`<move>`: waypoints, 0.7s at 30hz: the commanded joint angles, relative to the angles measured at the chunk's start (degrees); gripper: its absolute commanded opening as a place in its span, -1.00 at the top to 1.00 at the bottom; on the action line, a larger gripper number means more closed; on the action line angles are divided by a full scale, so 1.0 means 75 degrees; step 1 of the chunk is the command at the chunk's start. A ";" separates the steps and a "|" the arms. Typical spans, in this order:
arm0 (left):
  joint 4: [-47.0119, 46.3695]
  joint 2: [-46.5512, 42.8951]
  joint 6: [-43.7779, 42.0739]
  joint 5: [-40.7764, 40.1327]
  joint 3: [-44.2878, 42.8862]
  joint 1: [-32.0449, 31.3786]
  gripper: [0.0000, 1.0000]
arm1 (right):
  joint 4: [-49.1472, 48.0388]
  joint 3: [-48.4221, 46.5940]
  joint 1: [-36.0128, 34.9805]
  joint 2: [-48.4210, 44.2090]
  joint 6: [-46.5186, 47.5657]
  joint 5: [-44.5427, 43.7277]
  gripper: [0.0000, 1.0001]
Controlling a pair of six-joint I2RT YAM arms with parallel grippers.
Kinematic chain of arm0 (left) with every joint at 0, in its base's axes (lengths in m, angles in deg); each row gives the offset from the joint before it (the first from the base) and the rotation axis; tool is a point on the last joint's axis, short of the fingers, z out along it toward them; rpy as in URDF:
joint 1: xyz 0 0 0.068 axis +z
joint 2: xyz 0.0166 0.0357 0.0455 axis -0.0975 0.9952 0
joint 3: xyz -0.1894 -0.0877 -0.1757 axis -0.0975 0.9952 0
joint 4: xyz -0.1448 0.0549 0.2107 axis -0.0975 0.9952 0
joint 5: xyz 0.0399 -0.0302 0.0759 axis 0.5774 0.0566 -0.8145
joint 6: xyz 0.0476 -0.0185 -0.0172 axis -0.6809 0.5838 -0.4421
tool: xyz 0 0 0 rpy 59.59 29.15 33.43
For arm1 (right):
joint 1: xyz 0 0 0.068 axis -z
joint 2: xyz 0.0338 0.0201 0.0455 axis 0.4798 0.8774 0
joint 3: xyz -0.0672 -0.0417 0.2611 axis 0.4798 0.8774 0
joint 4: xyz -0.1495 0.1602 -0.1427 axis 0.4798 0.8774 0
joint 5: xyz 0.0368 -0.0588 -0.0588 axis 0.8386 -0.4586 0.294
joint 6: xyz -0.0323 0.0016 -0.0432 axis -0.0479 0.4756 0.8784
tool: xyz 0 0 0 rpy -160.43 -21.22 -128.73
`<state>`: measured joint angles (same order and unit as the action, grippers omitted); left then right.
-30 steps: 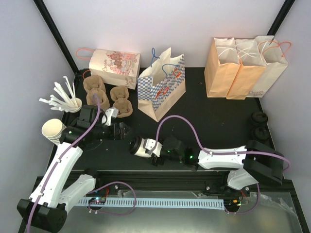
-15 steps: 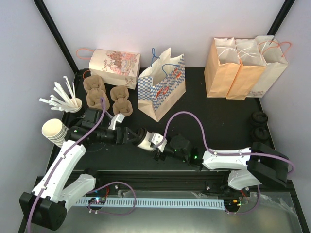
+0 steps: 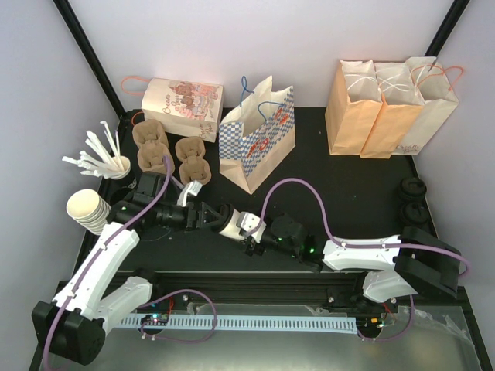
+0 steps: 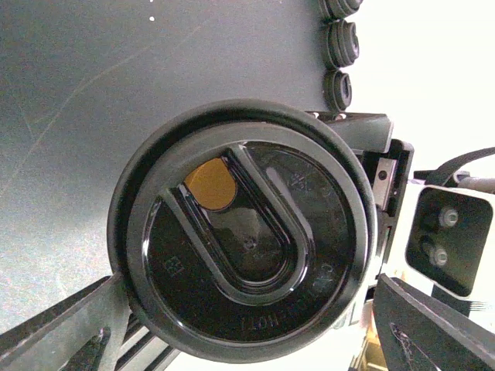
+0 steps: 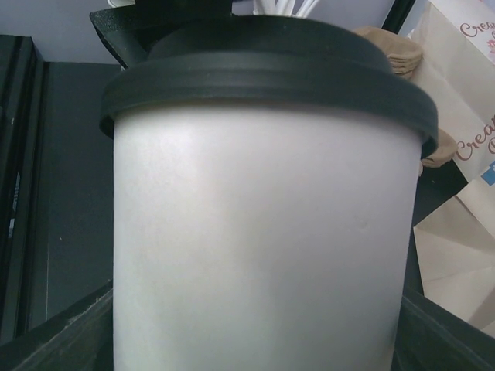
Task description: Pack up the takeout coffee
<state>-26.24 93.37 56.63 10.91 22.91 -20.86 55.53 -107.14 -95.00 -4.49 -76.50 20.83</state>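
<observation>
Top view: the coffee cup [image 3: 230, 222] lies tipped on its side above the desk [image 3: 348, 193], clamped at its body between the right jaws [image 3: 246, 232]. The left jaws [image 3: 203, 217] stand apart, flanking its lid end.

Left wrist view: the black lid [image 4: 244, 239] faces the camera, between the spread fingers [image 4: 62, 340].

Right wrist view: the cup's white wall [image 5: 259, 239] fills the space between the jaws.
</observation>
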 commanded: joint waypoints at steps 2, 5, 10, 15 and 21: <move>-0.0039 0.0248 -0.0041 -0.0289 -0.0139 -0.0214 -0.72 | 0.0013 -0.0192 0.0023 -0.0035 0.0235 0.0092 -0.60; -0.0022 0.0337 -0.0059 -0.0437 -0.0193 -0.0330 -0.67 | 0.0078 -0.0261 0.0023 0.0036 0.0300 0.0096 -0.60; -0.0054 0.0467 -0.0027 -0.0577 -0.0239 -0.0445 -0.66 | 0.0195 -0.0363 0.0020 0.0140 0.0376 0.0182 -0.60; -0.0186 0.0593 0.0017 -0.0540 -0.0199 -0.0504 -0.63 | 0.0243 -0.0399 0.0022 0.0185 0.0423 0.0208 -0.61; -0.0292 0.0797 0.0042 -0.0539 -0.0145 -0.0575 -0.52 | 0.0286 -0.0438 0.0024 0.0229 0.0450 0.0261 -0.62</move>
<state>-26.33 98.29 56.60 6.76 22.91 -24.32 59.88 -108.01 -94.78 -3.14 -74.03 21.42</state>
